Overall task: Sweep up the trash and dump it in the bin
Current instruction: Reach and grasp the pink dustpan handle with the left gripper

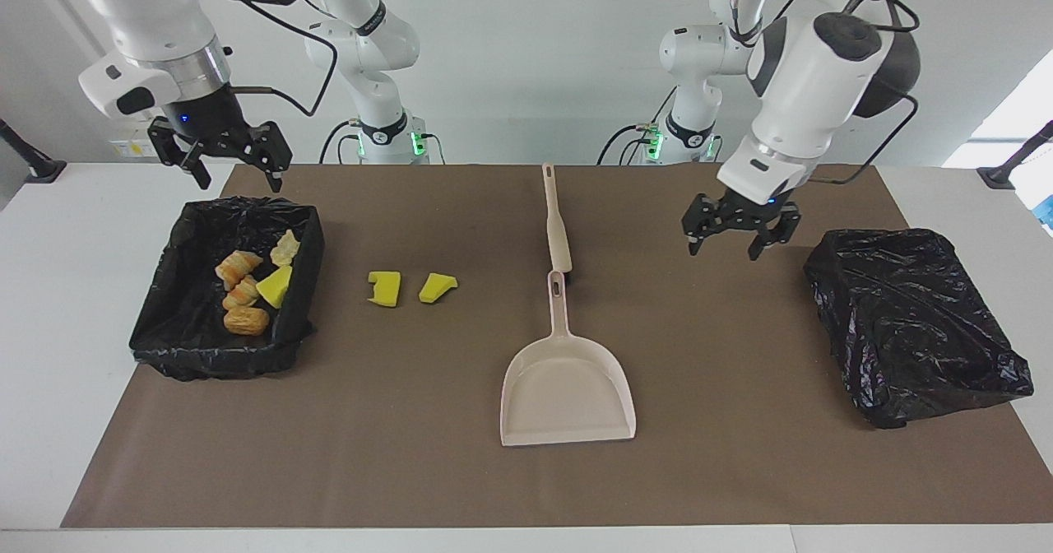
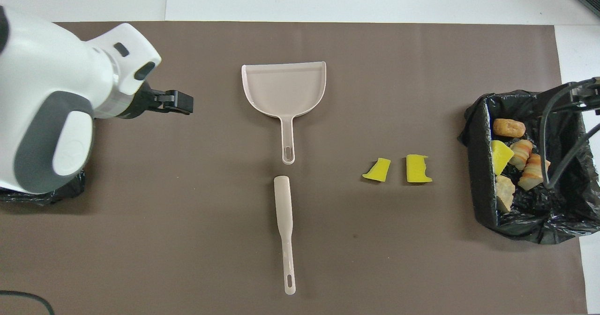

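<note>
Two yellow sponge chunks (image 1: pixel 411 287) lie mid-mat beside the lined bin (image 1: pixel 306 306), light and soft, best swept not pinched; left gripper (image 1: pixel 736 239) and right gripper (image 1: pixel 220 155) hang open, empty.

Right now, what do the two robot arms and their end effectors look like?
Both arms have glossy white shells with dark grey joint caps and loose black cables. The black left end effector and black right end effector each sit under a white wrist with a small blue light.
</note>
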Controlling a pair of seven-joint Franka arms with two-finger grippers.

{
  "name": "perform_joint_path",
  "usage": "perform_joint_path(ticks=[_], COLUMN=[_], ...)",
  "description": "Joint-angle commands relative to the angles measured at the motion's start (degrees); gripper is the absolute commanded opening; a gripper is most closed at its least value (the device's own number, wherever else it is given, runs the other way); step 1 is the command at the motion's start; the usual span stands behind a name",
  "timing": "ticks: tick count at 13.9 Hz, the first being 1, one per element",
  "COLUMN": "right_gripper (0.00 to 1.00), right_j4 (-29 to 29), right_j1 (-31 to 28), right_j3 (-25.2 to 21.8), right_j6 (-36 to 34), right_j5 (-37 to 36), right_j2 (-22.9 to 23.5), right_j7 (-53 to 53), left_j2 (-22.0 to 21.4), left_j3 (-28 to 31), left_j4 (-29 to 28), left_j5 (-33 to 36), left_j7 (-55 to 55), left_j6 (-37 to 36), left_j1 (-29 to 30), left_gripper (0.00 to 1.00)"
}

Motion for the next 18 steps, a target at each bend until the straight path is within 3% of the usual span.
perform_joint_path(ticks=[1, 3, 4, 10, 12, 18], right_gripper=[1.00, 1.00, 1.00, 1.00, 1.00, 1.00], right_j4=[-10.1, -12.4, -12.6, -12.5, -11.5, -11.5], right_j1=[-0.3, -0.3, -0.4, -0.1, -0.3, -0.2], right_j3=[-1.0, -1.0, -1.0, -0.8, -0.8, -0.7], right_j6=[1.1, 1.0, 0.7, -1.9, -1.8, -1.9], right_j5=[3.9, 4.1, 4.1, 3.3, 4.0, 4.1], right_j2=[-7.4, -9.0, -9.1, -9.4, -8.8, -8.8], right_j7=[1.4, 1.7, 1.7, 0.8, 0.8, 0.8], left_j2=[7.1, 13.1, 13.9, 18.5, 22.1, 23.5], left_j3=[0.9, 0.8, 0.7, 0.9, 1.6, 1.8], left_j4=[3.7, 9.4, 10.3, 10.4, 11.9, 12.1], left_j5=[0.9, 2.8, 3.2, 4.1, 4.9, 7.5], left_j7=[-2.9, -7.9, -9.1, -13.4, -14.5, -19.2], left_j6=[2.6, 2.9, 3.0, 5.8, 5.8, 5.7], left_j1=[-6.9, -9.6, -9.9, -15.3, -17.4, -19.2], left_gripper=[1.00, 1.00, 1.00, 1.00, 1.00, 1.00])
